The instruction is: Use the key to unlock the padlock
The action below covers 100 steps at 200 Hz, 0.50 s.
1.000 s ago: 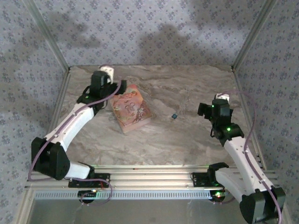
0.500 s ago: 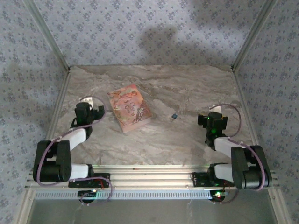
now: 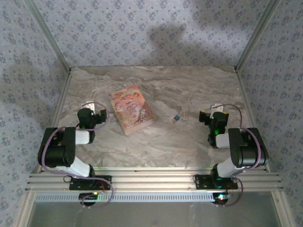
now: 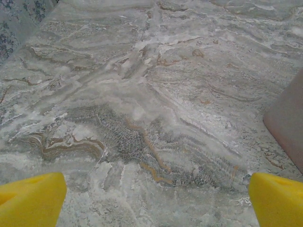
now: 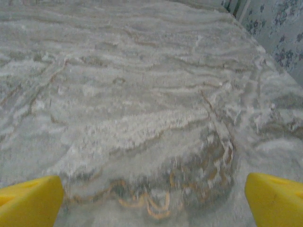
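A tiny dark object (image 3: pixel 176 117) lies on the marble table right of centre; it is too small to tell whether it is the padlock or the key. My left gripper (image 3: pixel 94 112) rests low at the table's left, near its folded arm, open, with its yellow fingertips (image 4: pixel 29 199) wide apart over bare marble and nothing between them (image 4: pixel 154 208). My right gripper (image 3: pixel 211 115) sits low at the right, right of the dark object and apart from it, open and empty (image 5: pixel 151 203), its yellow fingertips (image 5: pixel 275 199) at the frame's corners.
A pink patterned box (image 3: pixel 131 109) lies flat left of centre, just right of the left gripper; its edge (image 4: pixel 289 118) shows in the left wrist view. Patterned walls and metal posts close in the table (image 3: pixel 165 142) on three sides.
Both arms have folded back toward their bases. The left gripper pulled away from the box's far corner to the near left; the right one drew in slightly. Both stayed open.
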Available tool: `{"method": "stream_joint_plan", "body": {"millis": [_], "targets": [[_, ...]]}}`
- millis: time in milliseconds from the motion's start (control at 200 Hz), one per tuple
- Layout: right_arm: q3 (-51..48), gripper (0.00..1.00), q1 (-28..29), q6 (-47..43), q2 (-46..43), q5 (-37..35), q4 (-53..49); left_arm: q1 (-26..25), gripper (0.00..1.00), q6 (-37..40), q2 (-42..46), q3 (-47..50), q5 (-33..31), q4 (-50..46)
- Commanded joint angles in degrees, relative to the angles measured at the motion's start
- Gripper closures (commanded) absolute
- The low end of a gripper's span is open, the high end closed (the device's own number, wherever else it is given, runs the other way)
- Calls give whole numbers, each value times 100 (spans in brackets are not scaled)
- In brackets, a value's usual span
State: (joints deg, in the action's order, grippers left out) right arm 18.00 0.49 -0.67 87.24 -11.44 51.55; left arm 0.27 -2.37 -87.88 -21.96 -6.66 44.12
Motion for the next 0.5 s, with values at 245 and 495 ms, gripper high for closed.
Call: {"method": "stream_joint_plan", "body": {"millis": [245,495], "targets": [[293,0,-43,84,14,-86,-172,10,2,73,7,-155,131,299],[294,0,-42,86,12,-86,-174,12,2,70,7,-151,130,297]]}}
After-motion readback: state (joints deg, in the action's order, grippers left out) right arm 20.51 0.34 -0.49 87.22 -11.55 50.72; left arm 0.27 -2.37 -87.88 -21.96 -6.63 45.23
